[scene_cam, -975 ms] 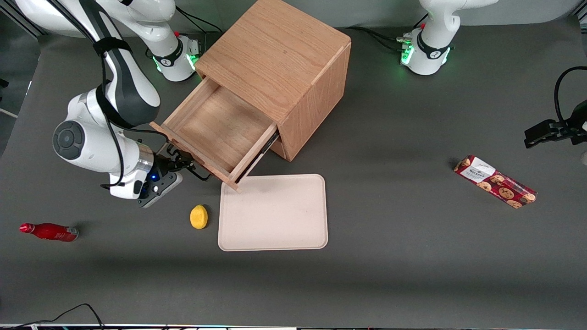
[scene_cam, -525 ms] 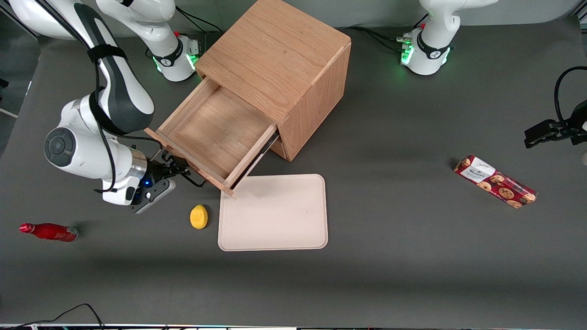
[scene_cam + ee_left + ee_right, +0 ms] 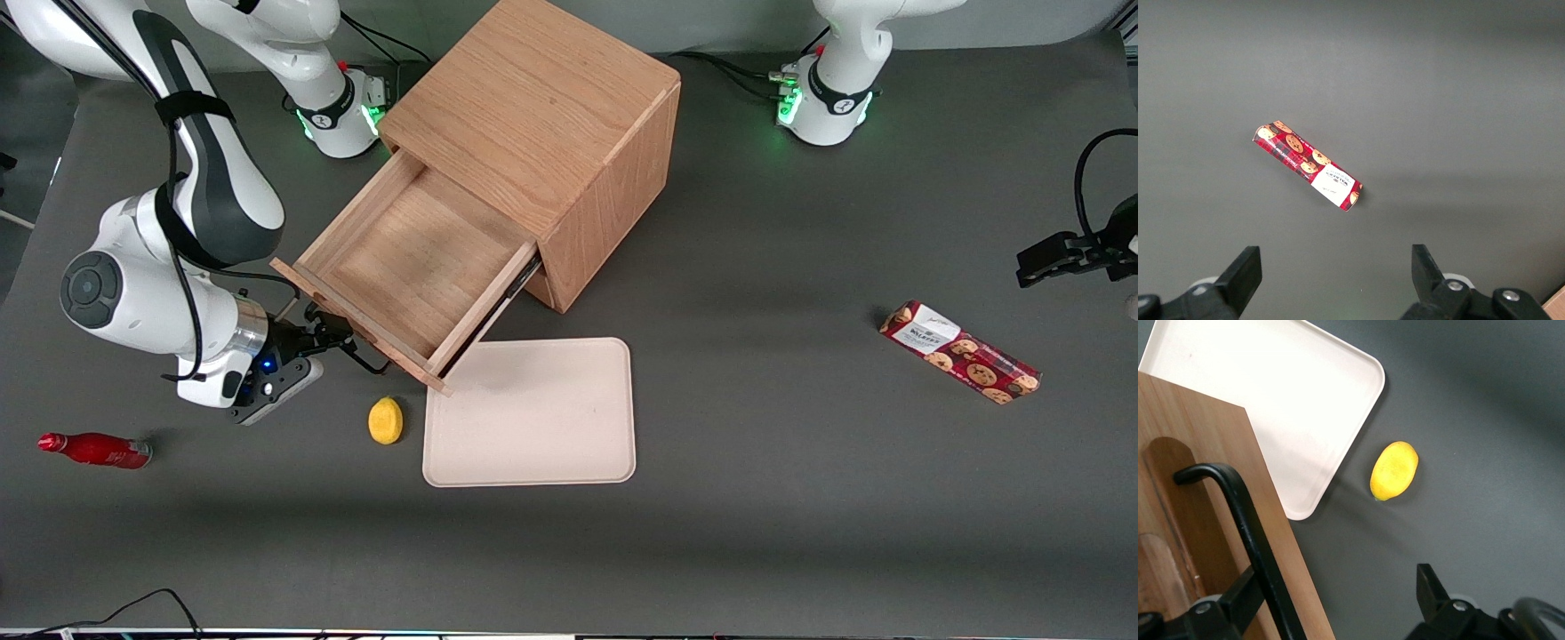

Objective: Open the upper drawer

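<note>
The cube-shaped oak cabinet (image 3: 533, 98) stands at the middle of the table. Its upper drawer (image 3: 409, 258) is pulled well out and shows a bare plain wood interior. The drawer below it is hidden under it. My right gripper (image 3: 331, 338) is in front of the drawer's front panel, at the thin black wire handle (image 3: 363, 360). In the right wrist view the gripper (image 3: 1336, 583) is open, with the handle (image 3: 1245, 520) between its fingers, close against one finger (image 3: 1238, 597). The other finger (image 3: 1428, 587) is over bare table.
A beige tray (image 3: 533, 418) lies just nearer the camera than the drawer's corner and shows in the right wrist view (image 3: 1271, 393). A yellow lemon (image 3: 385, 420) (image 3: 1394, 471) lies beside it. A red bottle (image 3: 98, 450) lies toward the working arm's end, a cookie box (image 3: 960, 352) (image 3: 1308, 164) toward the parked arm's.
The upper drawer has slid farther out of the cabinet. My right gripper has moved with the handle, away from the cabinet toward the working arm's end.
</note>
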You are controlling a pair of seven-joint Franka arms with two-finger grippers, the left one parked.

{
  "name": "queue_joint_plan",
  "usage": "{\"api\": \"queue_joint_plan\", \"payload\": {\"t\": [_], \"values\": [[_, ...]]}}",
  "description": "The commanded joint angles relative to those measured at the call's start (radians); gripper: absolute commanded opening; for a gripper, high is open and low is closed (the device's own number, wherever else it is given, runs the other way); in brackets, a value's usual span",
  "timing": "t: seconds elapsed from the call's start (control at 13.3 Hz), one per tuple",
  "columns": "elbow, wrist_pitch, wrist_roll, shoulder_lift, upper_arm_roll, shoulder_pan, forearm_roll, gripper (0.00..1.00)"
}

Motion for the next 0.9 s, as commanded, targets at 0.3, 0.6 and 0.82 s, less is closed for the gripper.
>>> {"api": "queue_joint_plan", "payload": {"t": [0.3, 0.6, 0.82], "values": [[0.109, -0.125, -0.009, -0.041, -0.01, 0.002, -0.019, 1.0], [0.18, -0.288, 0.079, -0.144, -0.085, 0.008, -0.017, 1.0], [0.177, -0.372, 0.188, -0.24, -0.165, 0.016, -0.048, 1.0]]}}
